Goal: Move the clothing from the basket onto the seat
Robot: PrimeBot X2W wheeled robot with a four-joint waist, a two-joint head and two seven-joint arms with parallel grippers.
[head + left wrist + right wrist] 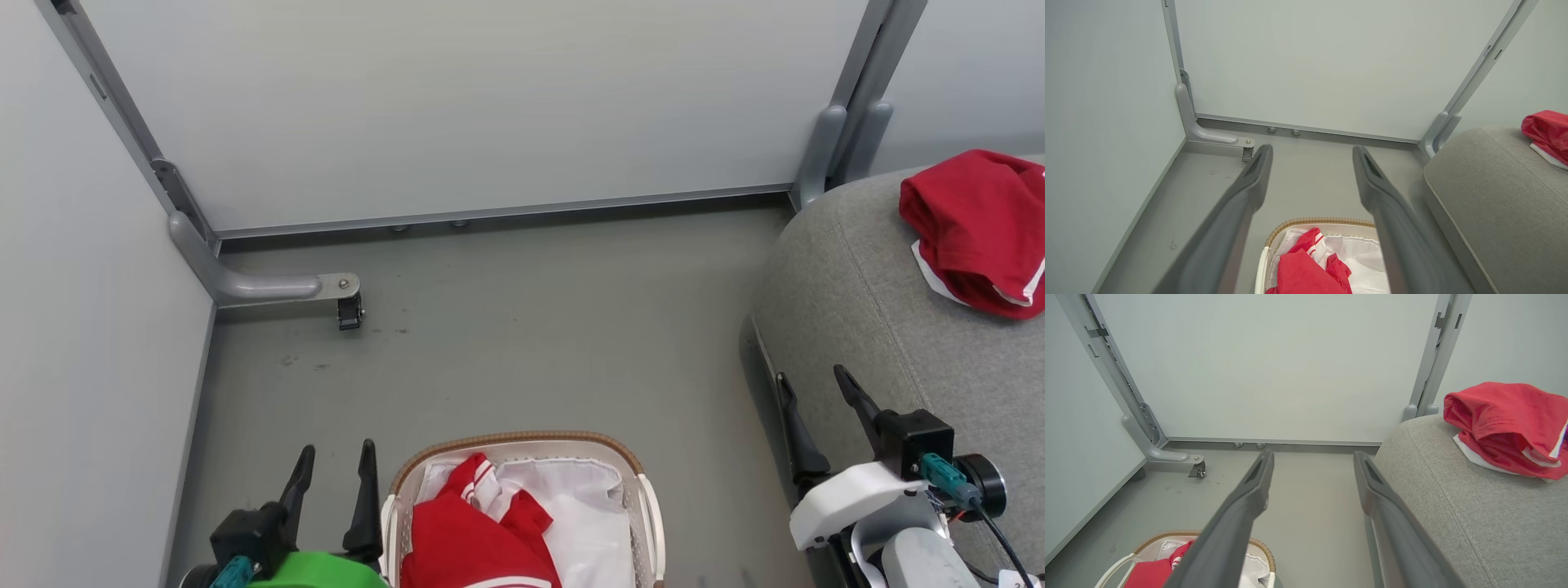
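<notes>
I hold left gripper (337,447) and right gripper (811,376) spread, empty, flanking basket (522,438) at 6 o'clock, likely to reach red clothing (465,539) inside; one garment (971,229) lies on seat (857,310), 2 o'clock.

Light is bright, even and diffuse in all three views, leaving the pale wall panels (490,106) behind the seat (849,302) flat and evenly lit. The seat casts a soft, narrow shadow on the floor (531,327) just beside its edge nearest the basket (522,438). In the wrist views the left end effector (1311,150) and the right end effector (1313,455) sit close to the lens, their fingers (1224,237) soft and out of focus toward the bottom edge. Wide-angle distortion leans the panel posts (1434,355) beside the seat outward. The red clothing (1506,424) on the seat is sharp and strongly saturated.
</notes>
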